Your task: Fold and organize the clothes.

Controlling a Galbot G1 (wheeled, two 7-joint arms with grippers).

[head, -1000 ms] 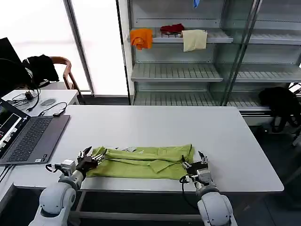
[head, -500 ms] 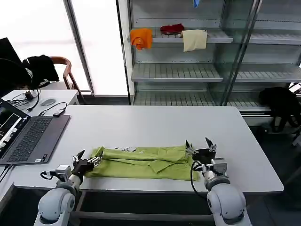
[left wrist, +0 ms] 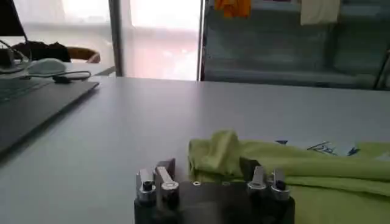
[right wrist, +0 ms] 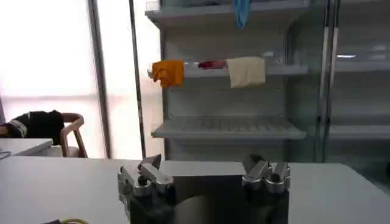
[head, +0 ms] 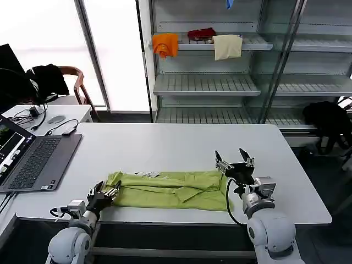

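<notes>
Lying folded into a long band on the white table (head: pixel 165 148), the lime T-shirt (head: pixel 170 190) stretches between both claws. The left claw (head: pixel 108 191) sits low at the shirt's end, fingers spread around its bunched corner. The right claw (head: pixel 235 161) hovers above the opposite end, spread and holding nothing.

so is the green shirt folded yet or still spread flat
Partly folded: the T-shirt lies as a narrow doubled-over band on the table, sleeves tucked in.
</notes>
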